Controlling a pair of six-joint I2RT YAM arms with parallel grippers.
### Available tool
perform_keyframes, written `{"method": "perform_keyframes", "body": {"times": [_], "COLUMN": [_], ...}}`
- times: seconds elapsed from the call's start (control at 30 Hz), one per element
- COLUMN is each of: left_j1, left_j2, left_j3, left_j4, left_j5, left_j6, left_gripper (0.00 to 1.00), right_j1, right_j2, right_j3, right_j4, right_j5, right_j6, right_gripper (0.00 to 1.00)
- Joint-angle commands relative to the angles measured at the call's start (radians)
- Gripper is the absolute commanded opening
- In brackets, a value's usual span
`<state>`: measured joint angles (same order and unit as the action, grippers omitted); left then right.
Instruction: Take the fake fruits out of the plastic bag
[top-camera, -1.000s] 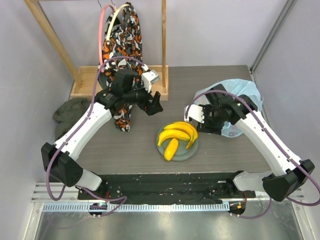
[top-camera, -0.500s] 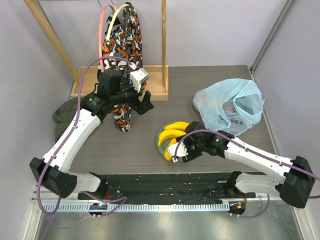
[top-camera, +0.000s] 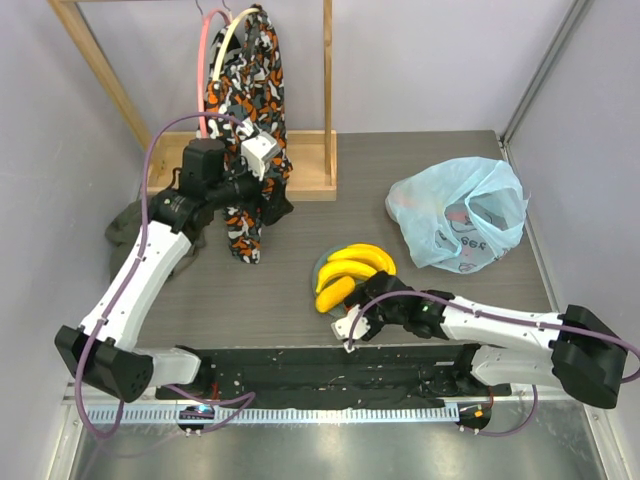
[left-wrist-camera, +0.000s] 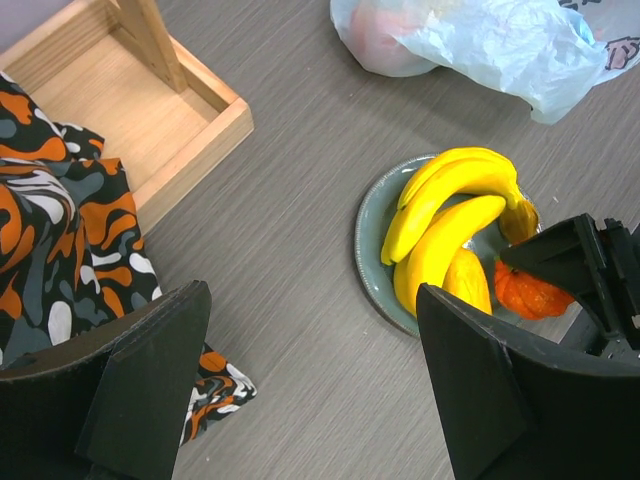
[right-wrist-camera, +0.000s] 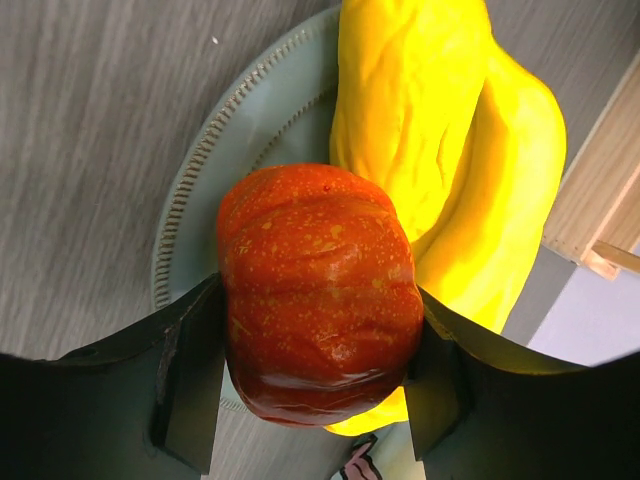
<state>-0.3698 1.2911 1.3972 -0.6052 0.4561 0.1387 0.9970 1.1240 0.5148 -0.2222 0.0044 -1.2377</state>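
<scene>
right pincer (right-wrist-camera: 315, 375) grips the small ribbed orange plastic fruit (right-wrist-camera: 320, 290) over the grey-green plate's (left-wrist-camera: 362, 230) near rim
yellow banana bunch (top-camera: 358, 262) lies on that plate, long axis slanting near-left to far-right; crinkly light-blue plastic bag (top-camera: 440, 225) rests far-right of it; left pincer (left-wrist-camera: 320, 390) gapes empty

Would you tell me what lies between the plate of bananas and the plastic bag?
Only bare tabletop separates the plate from the plastic bag, clearest in the left wrist view.

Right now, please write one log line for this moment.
right tool: shut on small ribbed orange plastic fruit, over grey-green plate | left tool: open, empty
</scene>
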Motion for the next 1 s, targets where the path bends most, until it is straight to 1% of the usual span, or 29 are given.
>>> {"method": "perform_keyframes", "body": {"times": [0.0,0.03,0.1,0.13,0.17,0.27,0.3,0.37,0.4,0.47,0.5,0.53,0.6,0.67,0.73,0.8,0.83,0.87,0.97], "left_j1": [0.017,0.020,0.022,0.023,0.023,0.023,0.023,0.023,0.023,0.023,0.025,0.023,0.023,0.023,0.023,0.023,0.023,0.023,0.023], "left_j2": [-0.039,-0.041,-0.041,-0.041,-0.041,-0.039,-0.038,-0.038,-0.039,-0.039,-0.039,-0.041,-0.035,-0.033,-0.027,-0.023,-0.018,-0.016,-0.013], "left_j3": [-0.007,-0.007,-0.009,-0.009,-0.010,-0.012,-0.010,-0.009,-0.009,-0.010,-0.010,-0.010,-0.012,-0.014,-0.014,-0.009,-0.007,-0.001,0.006], "left_j4": [0.012,0.012,0.015,0.016,0.018,0.022,0.022,0.027,0.028,0.028,0.030,0.030,0.035,0.039,0.050,0.058,0.056,0.056,0.056], "left_j5": [0.021,0.023,0.026,0.029,0.030,0.042,0.044,0.047,0.050,0.050,0.052,0.053,0.059,0.064,0.067,0.070,0.072,0.070,0.072], "left_j6": [-0.008,-0.011,-0.014,-0.014,-0.019,-0.024,-0.028,-0.031,-0.031,-0.031,-0.031,-0.030,-0.033,-0.033,-0.040,-0.047,-0.047,-0.051,-0.054], "left_gripper": [0.89,0.89,0.89,0.89,0.89,0.89,0.89,0.89,0.89,0.89,0.89,0.89,0.89,0.89,0.89,0.89,0.89,0.89,0.89], "right_j1": [0.005,0.008,0.008,0.006,0.008,0.006,0.006,0.008,0.008,0.008,0.008,0.008,0.006,0.006,0.006,0.006,0.006,0.006,0.000], "right_j2": [0.007,0.008,0.010,0.008,0.005,-0.013,-0.035,-0.065,-0.105,-0.137,-0.159,-0.167,-0.176,-0.176,-0.144,-0.103,-0.080,-0.017,0.097], "right_j3": [-0.041,-0.048,-0.055,-0.052,-0.036,0.014,0.031,0.086,0.109,0.195,0.227,0.294,0.347,0.387,0.407,0.415,0.425,0.430,0.458], "right_j4": [0.197,0.214,0.216,0.215,0.193,0.078,0.013,-0.051,-0.107,-0.172,-0.262,-0.317,-0.458,-0.506,-0.560,-0.565,-0.562,-0.560,-0.578], "right_j5": [0.066,0.077,0.083,0.083,0.083,0.069,0.066,0.046,0.039,0.013,0.009,-0.027,-0.061,-0.069,-0.098,-0.122,-0.148,-0.164,-0.217], "right_j6": [-0.045,-0.046,-0.048,-0.048,-0.048,-0.014,0.009,0.035,0.049,0.105,0.119,0.141,0.173,0.245,0.276,0.352,0.389,0.446,0.486], "right_gripper": [0.55,0.65,0.76,0.94,1.00,1.00,1.00,1.00,1.00,1.00,1.00,1.00,1.00,1.00,0.97,0.93,0.89,0.89,0.85]}}
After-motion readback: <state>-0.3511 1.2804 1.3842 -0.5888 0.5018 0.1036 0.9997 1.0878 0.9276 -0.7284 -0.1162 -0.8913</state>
